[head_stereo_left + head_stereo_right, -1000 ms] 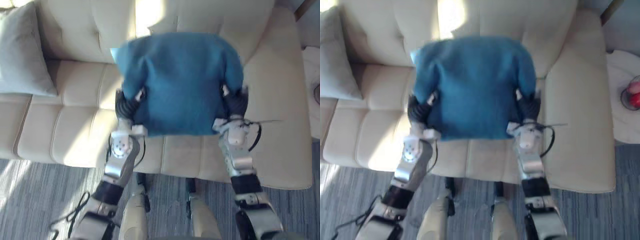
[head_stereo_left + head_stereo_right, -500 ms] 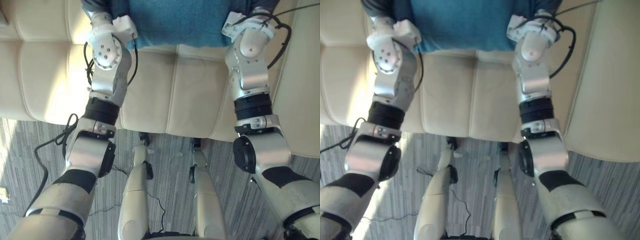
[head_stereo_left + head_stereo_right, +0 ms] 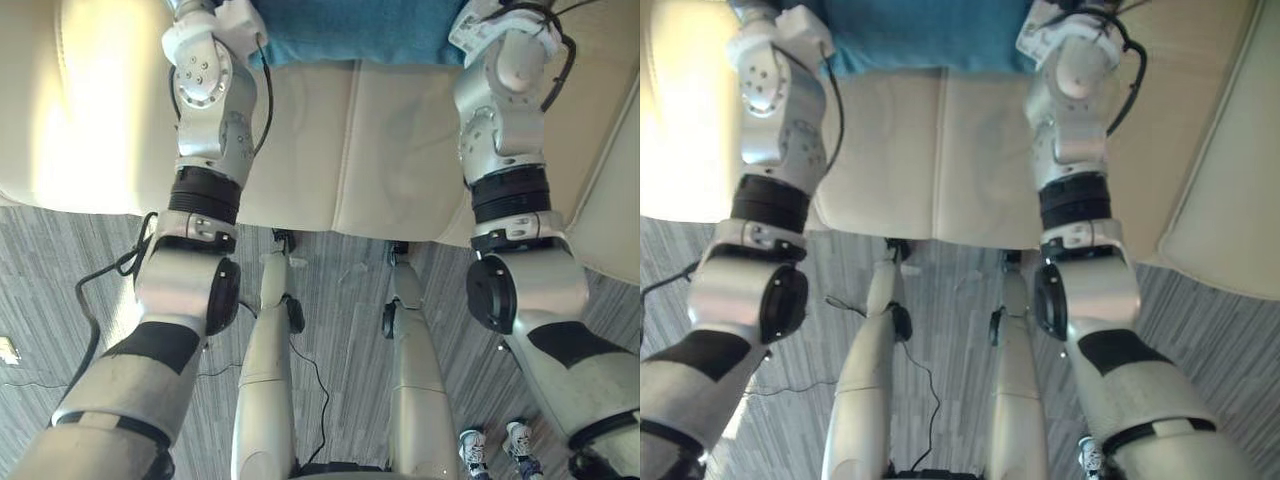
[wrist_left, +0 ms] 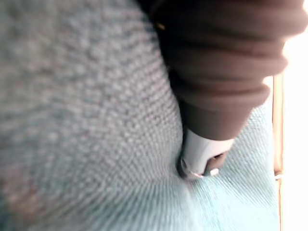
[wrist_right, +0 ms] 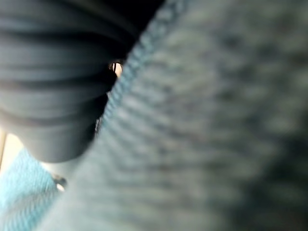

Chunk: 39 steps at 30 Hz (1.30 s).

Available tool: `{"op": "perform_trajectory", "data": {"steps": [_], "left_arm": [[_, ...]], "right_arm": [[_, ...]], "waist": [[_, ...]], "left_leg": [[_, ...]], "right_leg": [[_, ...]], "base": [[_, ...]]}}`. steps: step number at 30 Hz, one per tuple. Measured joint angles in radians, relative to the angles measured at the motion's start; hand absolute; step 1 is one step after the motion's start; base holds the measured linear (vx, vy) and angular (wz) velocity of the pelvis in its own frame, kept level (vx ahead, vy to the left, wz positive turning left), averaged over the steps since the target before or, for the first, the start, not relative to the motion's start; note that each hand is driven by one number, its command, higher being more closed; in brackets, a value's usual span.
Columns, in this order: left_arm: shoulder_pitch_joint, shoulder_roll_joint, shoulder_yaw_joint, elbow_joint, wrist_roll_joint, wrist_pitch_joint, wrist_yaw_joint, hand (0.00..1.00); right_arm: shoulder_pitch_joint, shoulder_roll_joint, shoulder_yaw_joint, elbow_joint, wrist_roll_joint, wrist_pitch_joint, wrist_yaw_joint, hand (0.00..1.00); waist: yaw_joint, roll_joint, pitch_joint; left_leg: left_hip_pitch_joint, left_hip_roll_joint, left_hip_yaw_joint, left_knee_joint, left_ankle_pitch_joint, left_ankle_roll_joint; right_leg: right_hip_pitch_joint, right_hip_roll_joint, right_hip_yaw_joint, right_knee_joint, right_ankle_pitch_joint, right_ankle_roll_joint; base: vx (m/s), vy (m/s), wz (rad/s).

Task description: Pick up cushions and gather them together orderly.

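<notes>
While left hand (image 4: 211,96) and right hand (image 5: 48,110) lie against the blue cushion (image 3: 355,30), top centre, their grip cannot be told.

The far edge of the sofa seat (image 3: 390,150) is taken up by the blue cushion (image 3: 355,30), which is set between the two arms. Its knitted cloth is pressed close against the left hand (image 4: 219,72) and the right hand (image 5: 53,96). Nearer, a bare stretch of seat is offered, and grey carpet (image 3: 60,280) before it. On the right, passage is blocked by a raised sofa section (image 3: 1230,180).
</notes>
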<state>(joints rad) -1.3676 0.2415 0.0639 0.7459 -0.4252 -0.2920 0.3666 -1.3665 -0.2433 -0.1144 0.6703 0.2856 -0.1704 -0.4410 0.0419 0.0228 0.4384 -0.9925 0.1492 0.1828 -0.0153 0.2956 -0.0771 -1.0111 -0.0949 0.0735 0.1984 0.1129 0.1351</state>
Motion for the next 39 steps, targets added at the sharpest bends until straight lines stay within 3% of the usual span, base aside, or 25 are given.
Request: {"op": "perform_trajectory", "data": {"steps": [8,12,20,24,26,28,32,34,39], "left_arm": [[0.156,-0.009,0.063,-0.077,-0.011,0.02,-0.005,0.0],[0.278,-0.002,0.076,-0.16,-0.019,0.022,-0.045,0.0],[0.599,0.058,0.135,-0.361,-0.079,0.015,-0.119,0.0],[0.907,-0.048,0.129,-0.534,-0.087,0.01,-0.168,0.0],[1.063,-0.121,0.089,-0.558,-0.086,0.006,-0.192,0.0],[1.212,-0.167,0.047,-0.558,-0.083,0.015,-0.219,0.0],[1.405,-0.219,0.011,-0.491,-0.036,0.04,-0.283,0.0],[1.455,-0.22,-0.005,-0.423,-0.003,0.06,-0.301,0.0],[1.503,-0.228,0.024,-0.156,0.137,0.103,-0.325,0.0]], "right_arm": [[0.176,0.003,-0.016,-0.142,0.004,-0.012,0.012,0.0],[0.339,-0.006,-0.087,-0.286,0.038,-0.035,0.055,0.0],[0.66,-0.043,-0.202,-0.532,0.043,-0.069,0.13,0.0],[0.957,-0.009,-0.199,-0.707,0.028,-0.096,0.182,0.0],[1.109,0.064,-0.193,-0.744,0.01,-0.099,0.208,0.0],[1.244,0.129,-0.175,-0.74,-0.012,-0.098,0.238,0.0],[1.431,0.207,-0.125,-0.653,-0.039,-0.095,0.3,0.0],[1.487,0.217,-0.097,-0.57,-0.053,-0.091,0.32,0.0],[1.553,0.256,-0.084,-0.239,-0.09,-0.034,0.344,0.0]], "waist": [[-0.002,0.0,0.0],[-0.002,-0.002,-0.001],[0.002,-0.006,-0.003],[0.007,-0.013,-0.042],[0.007,-0.036,-0.063],[0.007,-0.058,-0.109],[0.011,-0.076,-0.178],[0.01,-0.075,-0.218],[0.007,-0.07,-0.322]], "left_leg": [[0.07,0.004,0.0,-0.001,0.014,0.011],[0.124,-0.002,-0.023,0.0,0.0,-0.005],[0.223,-0.002,-0.06,0.032,-0.027,0.0],[0.276,-0.002,-0.096,0.108,-0.089,-0.006],[0.342,-0.003,-0.115,0.111,-0.109,-0.012],[0.393,-0.007,-0.127,0.127,-0.134,-0.023],[0.529,-0.014,-0.135,0.138,-0.184,-0.024],[0.582,-0.019,-0.129,0.138,-0.205,-0.022],[0.725,-0.018,-0.103,0.095,-0.226,-0.03]], "right_leg": [[0.04,0.001,-0.013,0.061,-0.03,-0.01],[0.076,-0.006,-0.036,0.136,-0.083,-0.019],[0.175,-0.01,-0.074,0.217,-0.158,-0.034],[0.286,-0.017,-0.118,0.222,-0.202,-0.046],[0.369,-0.026,-0.145,0.219,-0.229,-0.051],[0.441,-0.029,-0.163,0.213,-0.252,-0.052],[0.613,-0.034,-0.181,0.164,-0.276,-0.05],[0.671,-0.038,-0.181,0.143,-0.285,-0.049],[0.811,-0.035,-0.177,0.064,-0.284,-0.048]], "base": [[-0.03,-0.076,0.03],[-0.03,-0.1,0.19],[-0.02,-0.123,0.17],[0.03,-0.116,0.26],[0.09,-0.098,0.36],[0.12,-0.07,0.28],[0.15,-0.038,0.16],[0.1,-0.002,-0.02],[0.06,0.009,-0.09]]}}
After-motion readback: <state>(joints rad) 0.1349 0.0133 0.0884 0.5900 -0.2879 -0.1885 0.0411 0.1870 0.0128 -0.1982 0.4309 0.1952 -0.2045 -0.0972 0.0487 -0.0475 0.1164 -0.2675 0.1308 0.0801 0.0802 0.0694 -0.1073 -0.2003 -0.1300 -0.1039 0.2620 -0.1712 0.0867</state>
